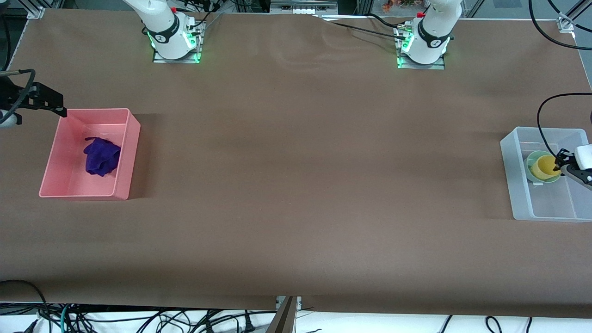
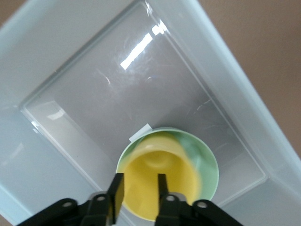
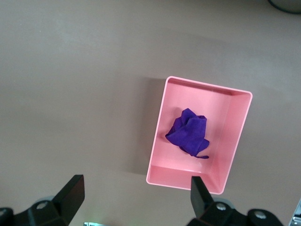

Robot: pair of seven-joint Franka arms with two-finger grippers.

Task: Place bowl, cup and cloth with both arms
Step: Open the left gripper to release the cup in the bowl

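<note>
Front view: left claw (image 1: 558, 165) let go of the cup (image 1: 545, 167) inside the bowl (image 1: 532, 159); right claw (image 3: 136, 192) hung wide, cloth (image 1: 101, 157) at five o'clock.

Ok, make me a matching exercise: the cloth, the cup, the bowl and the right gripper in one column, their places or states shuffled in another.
Column one:
1. cloth
2. cup
3. bowl
4. right gripper

Column two:
A. sits in the clear bin, holding another item
B. open, empty
C. crumpled in the pink bin
D. released by the left gripper

Pairs: 1-C, 2-D, 3-A, 4-B
</note>
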